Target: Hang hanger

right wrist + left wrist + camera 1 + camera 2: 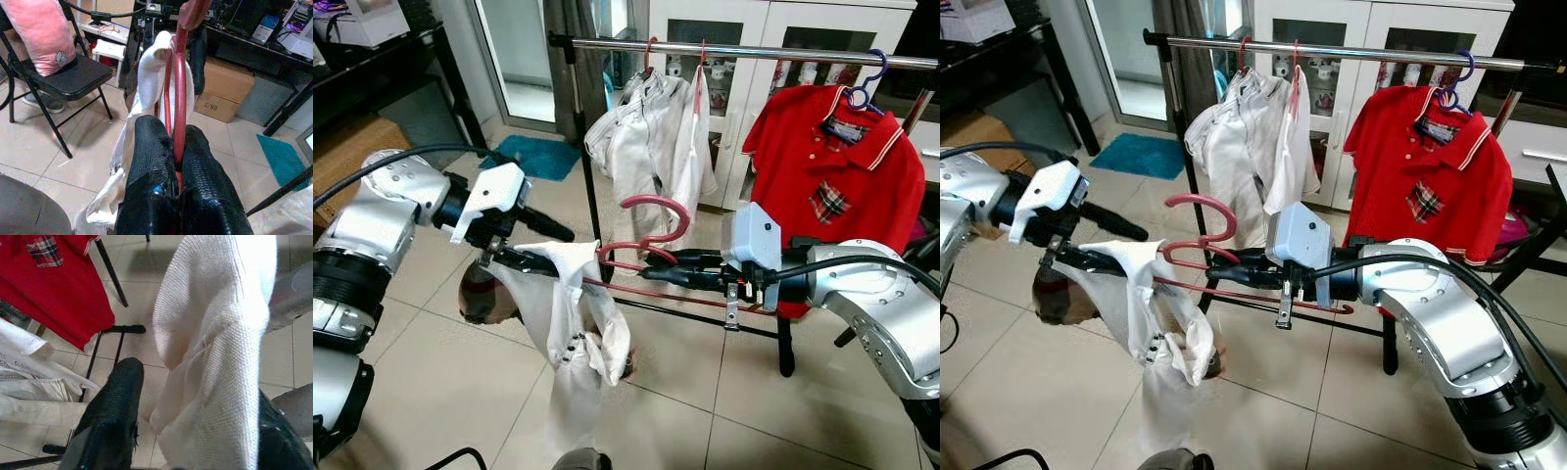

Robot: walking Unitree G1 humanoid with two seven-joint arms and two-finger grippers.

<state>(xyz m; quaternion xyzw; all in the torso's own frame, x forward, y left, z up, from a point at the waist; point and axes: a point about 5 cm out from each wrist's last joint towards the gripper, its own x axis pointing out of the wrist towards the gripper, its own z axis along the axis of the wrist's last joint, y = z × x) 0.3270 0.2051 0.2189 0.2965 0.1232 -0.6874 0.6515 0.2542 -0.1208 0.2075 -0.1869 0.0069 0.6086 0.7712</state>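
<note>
Right pincer (651, 266) clamped together on the red hanger (646, 245) just below its hook; the hanger's long axis runs level from these fingertips across to the left pincer (524, 257), which is open with one finger inside the white garment (570, 313) draped on the far end. Rail (754, 51) lies above and beyond the right pincer, the nearer arm. Hanger: thin red wire, hook upright, cloth sagging floorward.

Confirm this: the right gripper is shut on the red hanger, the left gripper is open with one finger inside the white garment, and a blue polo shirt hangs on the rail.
One detail is wrong: the polo shirt on the rail is red, not blue, as the left eye view shows. The rest stands: the right gripper is shut on the red hanger and the left gripper is open with one finger inside the white garment.
</note>
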